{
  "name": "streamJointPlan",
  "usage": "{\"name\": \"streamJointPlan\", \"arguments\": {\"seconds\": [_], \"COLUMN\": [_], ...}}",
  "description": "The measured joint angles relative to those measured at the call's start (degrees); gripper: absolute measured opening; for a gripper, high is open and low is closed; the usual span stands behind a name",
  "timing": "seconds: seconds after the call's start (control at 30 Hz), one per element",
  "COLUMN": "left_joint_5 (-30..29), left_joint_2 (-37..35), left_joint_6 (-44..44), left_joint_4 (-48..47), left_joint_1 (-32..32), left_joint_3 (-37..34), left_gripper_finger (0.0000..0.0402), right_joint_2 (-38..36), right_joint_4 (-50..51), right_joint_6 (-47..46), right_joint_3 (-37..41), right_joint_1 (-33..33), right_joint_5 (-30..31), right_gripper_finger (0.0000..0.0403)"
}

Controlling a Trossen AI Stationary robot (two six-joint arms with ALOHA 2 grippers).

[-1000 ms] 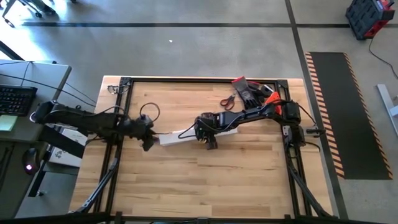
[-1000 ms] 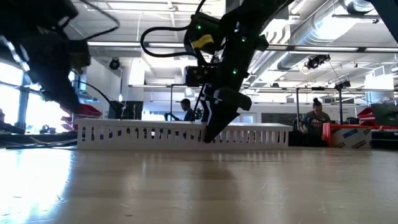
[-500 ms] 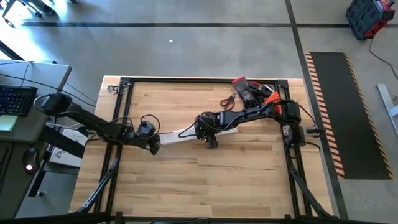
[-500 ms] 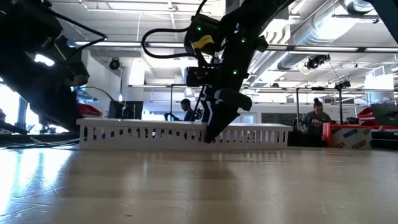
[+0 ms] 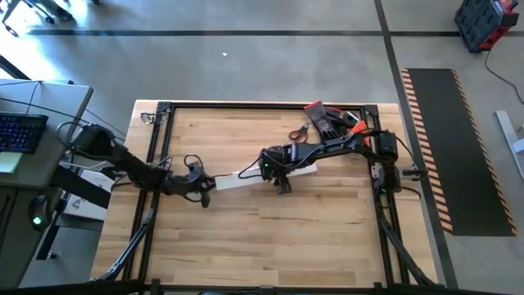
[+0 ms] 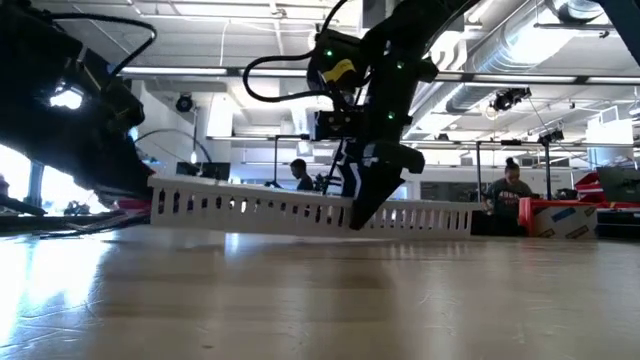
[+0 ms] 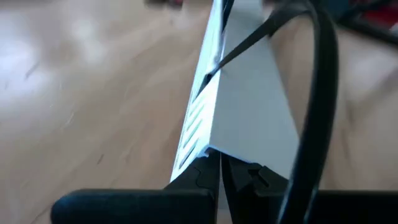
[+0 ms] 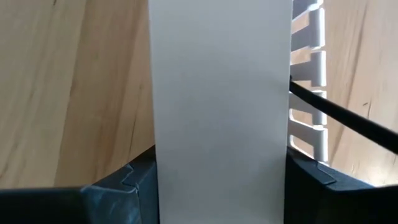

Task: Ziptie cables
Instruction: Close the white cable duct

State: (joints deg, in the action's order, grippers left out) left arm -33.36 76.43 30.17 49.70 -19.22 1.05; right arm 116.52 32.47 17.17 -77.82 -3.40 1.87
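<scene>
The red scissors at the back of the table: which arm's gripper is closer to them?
Right. The right gripper is close in front of the scissors; the left gripper is farther away, toward the table's left.

No readable text, label, brand, number or sign is seen on anything in these four views.

overhead, table-level, two close wrist views share channel [image 5: 260, 173].
</scene>
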Motion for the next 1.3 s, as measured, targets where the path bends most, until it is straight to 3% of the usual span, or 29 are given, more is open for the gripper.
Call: {"name": "streamJointPlan", "arguments": {"seconds": [0.3, 0.47, 0.67, 0.87, 1.3], "left_joint_5": [0.5, 3.0, 5.7, 9.6, 9.8], "left_joint_2": [9.3, 13.5, 18.5, 23.9, 32.8], "left_joint_6": [-3.6, -3.9, 0.8, -1.2, -2.3], "left_joint_4": [19.7, 25.1, 19.7, 19.6, 21.3], "left_joint_1": [0.0, 0.0, 0.1, 0.1, 3.7], "left_joint_3": [-0.4, -0.4, 0.5, 3.5, 6.4], "left_gripper_finger": [0.0, 0.0, 0.0, 0.0, 0.0], "right_joint_2": [-0.1, 0.0, 0.5, 0.7, 0.0], "right_joint_4": [3.5, 4.4, 8.7, 13.4, 21.5], "right_joint_6": [-0.2, -0.2, -0.7, 1.6, 5.3], "right_joint_3": [-0.1, -0.2, -1.6, -5.4, -12.5], "right_joint_1": [-0.2, -0.3, -0.4, -0.5, -0.5], "right_joint_5": [-2.2, -3.5, -4.6, -5.8, -2.6], "right_gripper_finger": [0.0206, 0.0205, 0.0203, 0.0202, 0.0202]}}
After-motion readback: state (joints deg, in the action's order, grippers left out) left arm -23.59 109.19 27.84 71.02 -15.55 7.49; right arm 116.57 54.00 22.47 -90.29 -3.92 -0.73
